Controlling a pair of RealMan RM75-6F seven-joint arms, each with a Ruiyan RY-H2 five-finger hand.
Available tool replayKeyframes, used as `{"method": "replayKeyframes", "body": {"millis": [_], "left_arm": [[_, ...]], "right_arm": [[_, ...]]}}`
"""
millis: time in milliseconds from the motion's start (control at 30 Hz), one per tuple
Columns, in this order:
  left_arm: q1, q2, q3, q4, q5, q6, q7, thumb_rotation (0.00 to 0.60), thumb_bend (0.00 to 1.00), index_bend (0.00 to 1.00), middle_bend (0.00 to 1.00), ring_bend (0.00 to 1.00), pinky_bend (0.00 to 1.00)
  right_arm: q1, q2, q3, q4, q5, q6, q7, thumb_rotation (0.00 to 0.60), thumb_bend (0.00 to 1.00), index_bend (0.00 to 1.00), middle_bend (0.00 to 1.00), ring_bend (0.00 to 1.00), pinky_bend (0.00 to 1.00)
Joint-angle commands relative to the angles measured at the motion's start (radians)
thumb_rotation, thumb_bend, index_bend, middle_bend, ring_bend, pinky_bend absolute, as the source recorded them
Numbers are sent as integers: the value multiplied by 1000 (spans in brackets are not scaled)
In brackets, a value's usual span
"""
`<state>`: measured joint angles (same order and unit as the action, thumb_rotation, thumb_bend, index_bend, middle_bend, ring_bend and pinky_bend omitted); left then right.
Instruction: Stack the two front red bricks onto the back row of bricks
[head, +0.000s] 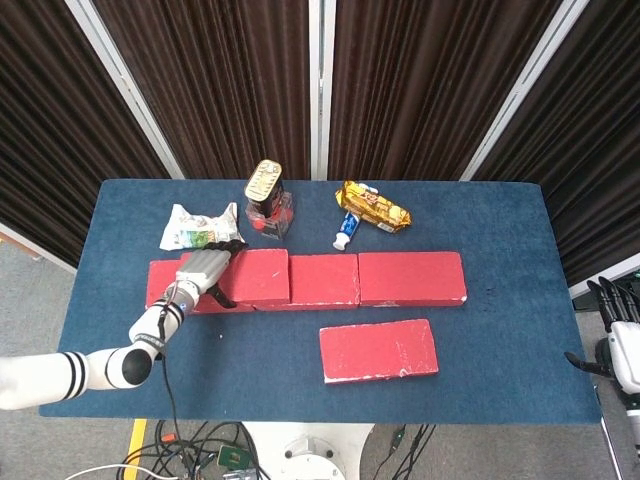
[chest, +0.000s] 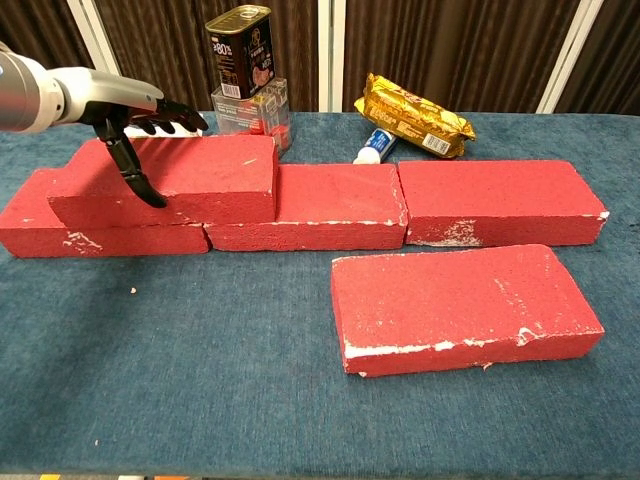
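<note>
Three red bricks form the back row (chest: 500, 200) across the blue table (chest: 200, 380). A fourth red brick (chest: 190, 175) lies stacked on the row's left end (head: 255, 275). My left hand (chest: 120, 110) straddles this stacked brick at its left part (head: 205, 268). Its thumb reaches down the front face and its fingers (chest: 175, 120) spread just above the back edge. One more red brick (chest: 465, 305) lies flat in front of the row, right of centre (head: 378, 350). My right hand (head: 620, 340) stays off the table at the far right, empty, fingers apart.
Behind the row stand a tin can (chest: 240, 50) on a clear box (chest: 255, 110), a golden snack packet (chest: 415, 118) and a small toothpaste tube (chest: 375, 147). A white-green packet (head: 200, 228) lies behind my left hand.
</note>
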<state>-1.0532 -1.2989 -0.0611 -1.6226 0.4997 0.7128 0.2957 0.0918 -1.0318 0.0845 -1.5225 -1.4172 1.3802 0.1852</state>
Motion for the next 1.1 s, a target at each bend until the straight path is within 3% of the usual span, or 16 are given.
{"method": "replayKeyframes", "body": {"millis": [33, 300, 400, 533, 633, 733, 1100], "left_arm": [[0, 22, 3, -30, 7, 10, 5, 600, 18, 0, 0, 0, 0], [70, 158, 26, -242, 79, 131, -3, 600, 18, 0, 0, 0, 0], [157, 221, 37, -338, 192, 242, -43, 600, 18, 0, 0, 0, 0], [320, 277, 80, -407, 419, 436, -119, 600, 18, 0, 0, 0, 0], [430, 290, 125, -383, 573, 559, -158, 600, 18, 0, 0, 0, 0], [515, 294, 165, -357, 646, 636, -166, 600, 18, 0, 0, 0, 0], [680, 311, 208, -302, 736, 682, -274, 600, 17, 0, 0, 0, 0]], "right_arm": [[0, 2, 0, -2, -2, 1, 1, 600, 0, 0, 0, 0, 0], [6, 17, -5, -22, -32, 9, -23, 600, 0, 0, 0, 0, 0], [13, 21, -13, -42, -58, 11, -53, 600, 0, 0, 0, 0, 0], [27, 21, -34, -71, -101, -4, -89, 600, 0, 0, 0, 0, 0], [42, 8, -47, -80, -111, -36, -145, 600, 0, 0, 0, 0, 0], [62, -10, -57, -98, -118, -72, -191, 600, 0, 0, 0, 0, 0], [160, -6, -83, -281, -158, -224, -336, 600, 0, 0, 0, 0, 0]]}}
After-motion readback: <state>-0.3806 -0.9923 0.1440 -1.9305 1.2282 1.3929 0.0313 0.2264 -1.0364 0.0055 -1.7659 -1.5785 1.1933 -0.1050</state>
